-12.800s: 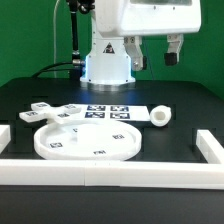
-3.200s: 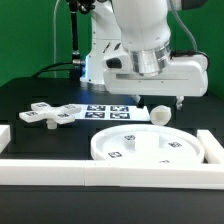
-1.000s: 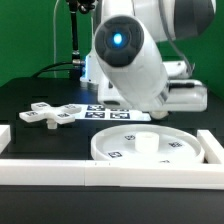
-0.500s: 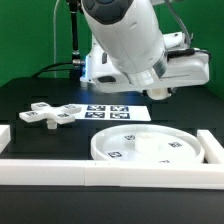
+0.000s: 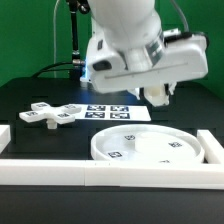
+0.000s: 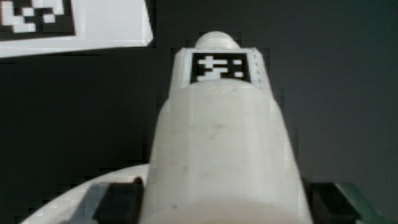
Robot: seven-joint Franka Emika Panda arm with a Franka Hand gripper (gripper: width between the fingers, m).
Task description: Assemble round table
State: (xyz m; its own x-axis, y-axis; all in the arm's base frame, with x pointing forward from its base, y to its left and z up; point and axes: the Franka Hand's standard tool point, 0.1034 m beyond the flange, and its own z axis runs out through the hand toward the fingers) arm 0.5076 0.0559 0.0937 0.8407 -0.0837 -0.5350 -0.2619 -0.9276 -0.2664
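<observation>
Jaws are seen in the wrist view set against either side of the leg (image 6: 217, 120), one finger (image 6: 103, 198) on each flank with no gap showing; the gripper (image 5: 160, 96) is judged to be clamped on it. The leg is presented end-on, its tagged face pointing towards the camera, over black table (image 5: 40, 140) beside a corner of the marker board (image 5: 112, 112). In the exterior view the leg itself can be made out under the arm, and no leg is seen lying on the table.

The round disc (image 5: 170, 150) is noted flat on the table, rim up, towards the exterior view's right, close against the border bars (image 5: 60, 172). The gripper is held above and behind it. The cross-shaped foot piece (image 5: 50, 114) is recorded lying loose at the exterior view's left, well apart from the disc.

Progress is assessed as early. The disc appears placed for assembly and the leg appears picked up, but no part is joined. Outstanding items:
- the leg to be stood on the disc's centre and fixed;
- the foot piece to be fetched and fitted to the leg.
</observation>
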